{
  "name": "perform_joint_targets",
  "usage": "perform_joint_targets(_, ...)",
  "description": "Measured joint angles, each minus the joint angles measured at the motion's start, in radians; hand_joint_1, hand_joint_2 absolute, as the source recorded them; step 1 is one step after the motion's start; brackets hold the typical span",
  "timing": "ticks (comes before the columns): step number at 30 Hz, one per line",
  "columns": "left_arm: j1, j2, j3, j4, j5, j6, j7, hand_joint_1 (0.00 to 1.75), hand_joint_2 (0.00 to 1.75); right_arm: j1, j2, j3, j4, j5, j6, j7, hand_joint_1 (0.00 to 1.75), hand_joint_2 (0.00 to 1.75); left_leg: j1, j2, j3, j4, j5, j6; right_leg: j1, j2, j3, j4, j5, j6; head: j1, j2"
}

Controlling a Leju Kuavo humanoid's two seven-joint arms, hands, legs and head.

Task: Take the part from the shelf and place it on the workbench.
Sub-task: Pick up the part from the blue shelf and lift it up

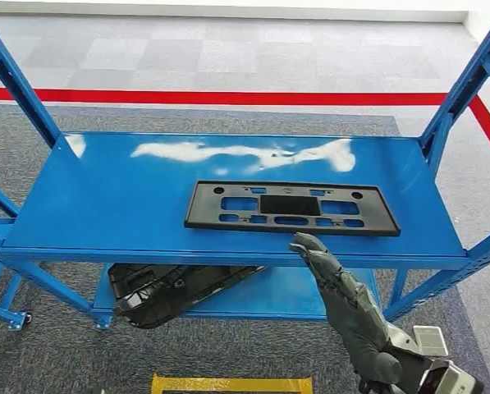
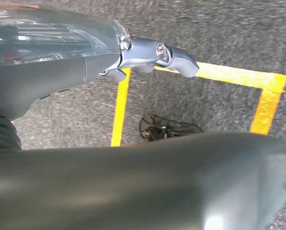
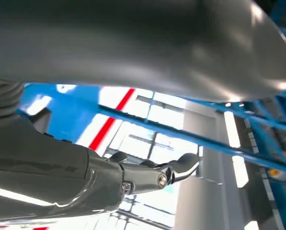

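Note:
A flat black plastic part [image 1: 291, 208] with several cut-outs lies on the blue shelf's top board [image 1: 106, 197], right of its middle. My right hand [image 1: 338, 283] reaches up from the lower right; its fingers are stretched out and hold nothing, with the fingertips [image 1: 304, 243] at the shelf's front edge just short of the part. The right wrist view has those fingers [image 3: 159, 175] extended in front of blue shelf beams [image 3: 192, 136]. My left hand [image 2: 148, 55] hangs over grey carpet with its fingers straight and nothing in them.
A second black moulded part [image 1: 174, 291] lies on the shelf's lower board. Blue slanted uprights [image 1: 19, 86] frame both ends of the shelf. A red line [image 1: 230, 98] crosses the floor behind it, and yellow floor tape [image 1: 230, 383] lies in front.

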Motion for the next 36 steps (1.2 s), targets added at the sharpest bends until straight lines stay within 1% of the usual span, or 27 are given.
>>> perform_joint_targets(8, 0.006, -0.007, 0.001, 0.000, 0.007, 0.013, 0.015, 0.00, 0.00, 0.011, -0.044, 0.002, 0.019, 0.001, -0.006, 0.037, 0.00, 0.00, 0.002, 0.000, 0.001, 0.000, 0.000, 0.000, 0.001, 0.000, 0.000, 0.000, 0.000, 0.000, 0.000, 0.000)
perform_joint_targets(11, 0.007, -0.010, 0.003, 0.000, 0.018, 0.015, 0.016, 0.00, 0.00, 0.009, -0.062, 0.004, 0.033, 0.019, -0.026, 0.091, 0.00, 0.00, 0.003, 0.000, 0.001, -0.001, 0.000, 0.000, 0.002, 0.000, 0.000, 0.000, 0.000, 0.000, 0.000, 0.000)
perform_joint_targets(13, 0.008, -0.014, 0.004, 0.000, 0.020, 0.018, 0.019, 0.00, 0.00, 0.003, -0.080, 0.006, 0.053, 0.054, -0.061, 0.135, 0.00, 0.00, 0.003, 0.000, 0.001, -0.001, 0.000, 0.000, 0.002, 0.000, 0.001, 0.000, 0.000, 0.000, 0.000, 0.000)
perform_joint_targets(17, 0.010, -0.024, 0.006, 0.002, 0.020, 0.023, 0.020, 0.00, 0.00, -0.037, -0.111, 0.022, 0.111, 0.262, -0.222, 0.194, 0.00, 0.00, 0.003, 0.000, 0.002, -0.001, 0.000, 0.000, 0.003, 0.000, 0.001, 0.000, 0.000, 0.000, 0.000, 0.000)
perform_joint_targets(18, 0.010, -0.027, 0.006, 0.002, 0.019, 0.023, 0.020, 0.00, 0.00, -0.049, -0.116, 0.029, 0.124, 0.294, -0.247, 0.201, 0.00, 0.00, 0.003, 0.000, 0.002, -0.001, 0.000, 0.000, 0.003, 0.000, 0.001, 0.000, 0.000, 0.000, 0.000, 0.000)
perform_joint_targets(22, 0.012, -0.032, 0.006, 0.003, 0.017, 0.024, 0.021, 0.00, 0.00, -0.080, -0.125, 0.051, 0.161, 0.330, -0.279, 0.212, 0.00, 0.00, 0.003, 0.000, 0.002, -0.001, 0.000, 0.000, 0.003, 0.000, 0.001, 0.000, 0.000, 0.000, 0.000, 0.000)
perform_joint_targets(24, 0.012, -0.033, 0.006, 0.003, 0.015, 0.024, 0.024, 0.00, 0.00, -0.089, -0.129, 0.060, 0.173, 0.381, -0.315, 0.231, 0.00, 0.00, 0.003, 0.000, 0.002, -0.001, 0.000, 0.000, 0.003, 0.000, 0.002, 0.000, 0.000, 0.000, 0.000, 0.000)
perform_joint_targets(26, 0.012, -0.034, 0.006, 0.003, 0.007, 0.025, 0.031, 0.00, 0.00, -0.108, -0.131, 0.077, 0.192, 0.504, -0.397, 0.273, 0.00, 0.00, 0.003, 0.000, 0.002, -0.001, 0.000, 0.000, 0.003, 0.000, 0.001, 0.000, 0.000, 0.000, 0.000, 0.000)
perform_joint_targets(29, 0.011, -0.037, 0.005, 0.004, -0.008, 0.027, 0.041, 0.00, 0.00, -0.149, -0.131, 0.114, 0.240, 0.733, -0.543, 0.345, 0.00, 0.00, 0.003, 0.000, 0.003, -0.001, 0.000, 0.000, 0.003, 0.001, 0.002, 0.000, 0.000, 0.000, 0.000, 0.000)
perform_joint_targets(31, 0.011, -0.039, 0.003, 0.005, -0.015, 0.028, 0.048, 0.00, 0.00, -0.175, -0.129, 0.136, 0.277, 0.829, -0.604, 0.375, 0.00, 0.00, 0.003, 0.000, 0.003, -0.001, 0.000, 0.000, 0.003, 0.000, 0.002, 0.000, 0.000, 0.000, 0.000, 0.000)
perform_joint_targets(33, 0.012, -0.040, 0.002, 0.006, -0.018, 0.030, 0.052, 0.00, 0.00, -0.192, -0.127, 0.153, 0.307, 0.860, -0.625, 0.387, 0.00, 0.00, 0.003, 0.000, 0.003, -0.001, 0.000, 0.000, 0.003, 0.000, 0.002, 0.000, 0.000, 0.000, 0.000, 0.000)
perform_joint_targets(36, 0.012, -0.041, 0.001, 0.006, -0.019, 0.030, 0.052, 0.00, 0.00, -0.205, -0.123, 0.167, 0.332, 0.867, -0.630, 0.390, 0.00, 0.00, 0.003, 0.000, 0.003, -0.001, 0.000, 0.000, 0.003, 0.000, 0.002, 0.000, 0.000, 0.000, 0.000, 0.000)
